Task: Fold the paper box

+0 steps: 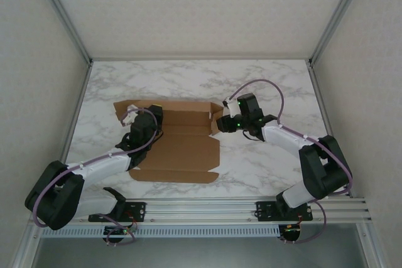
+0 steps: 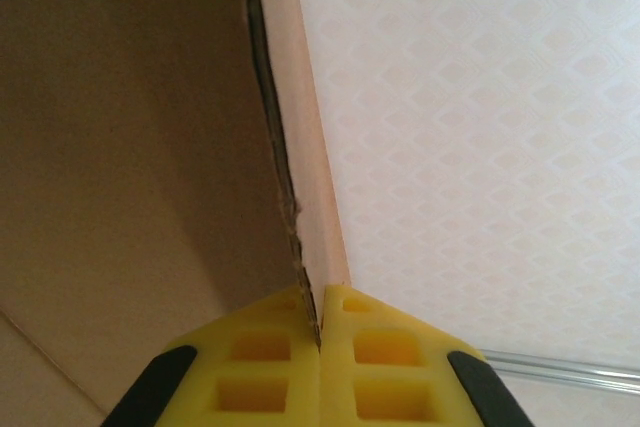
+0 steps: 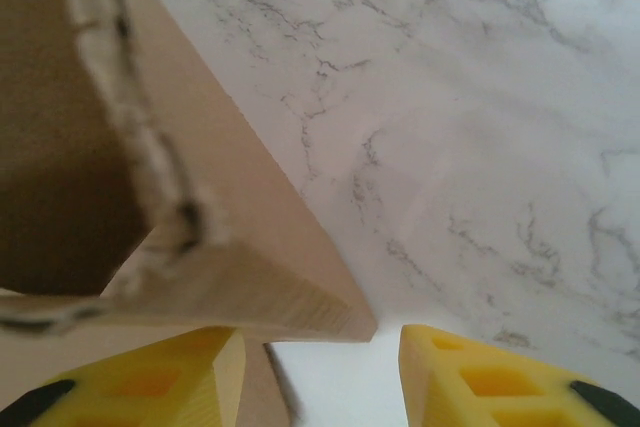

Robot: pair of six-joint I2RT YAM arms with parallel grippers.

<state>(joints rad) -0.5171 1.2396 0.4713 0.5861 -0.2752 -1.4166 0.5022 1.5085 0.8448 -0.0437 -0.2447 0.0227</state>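
The paper box (image 1: 182, 149) is a brown cardboard sheet lying partly folded in the middle of the marble table, with its side flaps raised. My left gripper (image 1: 133, 117) is at the box's left rear flap. In the left wrist view this gripper (image 2: 320, 297) is shut on the thin edge of a cardboard flap (image 2: 130, 147). My right gripper (image 1: 217, 120) is at the box's right rear flap. In the right wrist view it (image 3: 315, 347) stands open, with a corner of the flap (image 3: 230, 247) just ahead of the gap, its tip near the right finger.
The marble table (image 1: 264, 86) is bounded by pale patterned walls and metal frame posts (image 1: 326, 36) at the back corners. A metal rail (image 1: 207, 208) carrying both arm bases runs along the near edge.
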